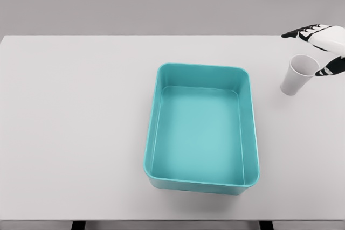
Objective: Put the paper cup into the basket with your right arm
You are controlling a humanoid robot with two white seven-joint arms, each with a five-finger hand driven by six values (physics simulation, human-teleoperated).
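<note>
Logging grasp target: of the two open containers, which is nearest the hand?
The white paper cup, upright beside the right hand. The teal basket sits mid-table, well away.

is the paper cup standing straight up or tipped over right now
Straight up, not tipped over: the paper cup stands on its base, mouth up, beside the right hand. It is outside the basket.

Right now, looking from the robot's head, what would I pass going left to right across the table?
Bare white table → teal rectangular plastic basket → white paper cup → right hand at the edge.
</note>
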